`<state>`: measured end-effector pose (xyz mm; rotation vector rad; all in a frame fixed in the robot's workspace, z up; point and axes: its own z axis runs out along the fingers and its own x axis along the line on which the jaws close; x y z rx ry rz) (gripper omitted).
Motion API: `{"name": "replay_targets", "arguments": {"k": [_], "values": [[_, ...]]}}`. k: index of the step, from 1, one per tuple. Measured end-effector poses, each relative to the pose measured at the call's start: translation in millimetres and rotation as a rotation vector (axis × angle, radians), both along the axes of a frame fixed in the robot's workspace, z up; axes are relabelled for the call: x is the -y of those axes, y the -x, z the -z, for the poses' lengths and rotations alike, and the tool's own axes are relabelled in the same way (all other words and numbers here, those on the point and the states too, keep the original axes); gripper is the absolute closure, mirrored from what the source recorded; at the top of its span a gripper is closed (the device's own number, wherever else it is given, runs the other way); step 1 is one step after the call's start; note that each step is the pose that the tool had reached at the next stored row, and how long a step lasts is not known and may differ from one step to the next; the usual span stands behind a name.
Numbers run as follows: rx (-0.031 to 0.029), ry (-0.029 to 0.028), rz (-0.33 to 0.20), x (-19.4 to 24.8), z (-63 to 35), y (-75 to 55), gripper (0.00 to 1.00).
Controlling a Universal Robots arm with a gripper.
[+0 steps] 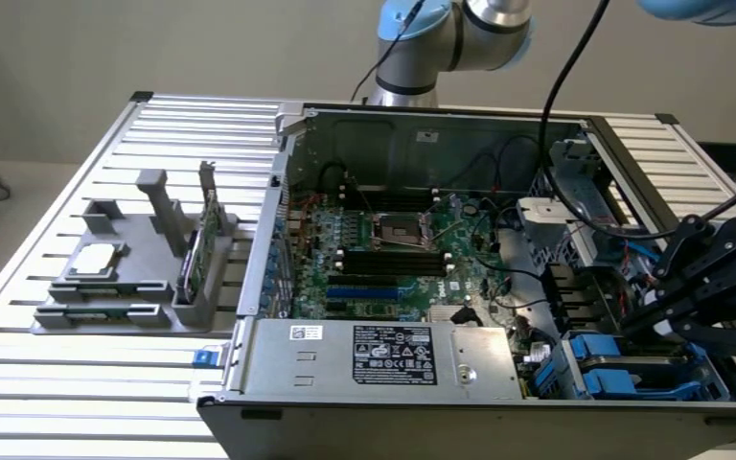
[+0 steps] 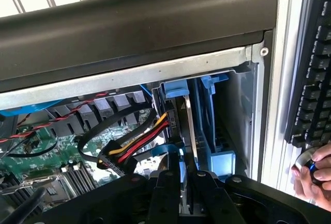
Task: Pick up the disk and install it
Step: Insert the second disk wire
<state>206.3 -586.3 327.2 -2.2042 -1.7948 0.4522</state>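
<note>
Here, the tool (image 1: pixel 659 324) is clenched on the disk (image 2: pixel 187 131).
The disk stands edge-on in the blue bay (image 1: pixel 624 369) of the case (image 1: pixel 342 383).

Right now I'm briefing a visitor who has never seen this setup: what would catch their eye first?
First, the open computer case with its green motherboard laid bare, filling the middle of the exterior view. Then the black gripper reaching into the drive bay at that view's right, shut on the disk with its blue rails. On that view's left, a grey holder stands on the slatted table.
</note>
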Motion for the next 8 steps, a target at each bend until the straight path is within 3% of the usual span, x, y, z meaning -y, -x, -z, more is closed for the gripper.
{"name": "replay_targets", "arguments": {"k": [8], "values": [[-0.0003,-0.0007,0.008,0.1,1.9,-1.3,0.85]]}}
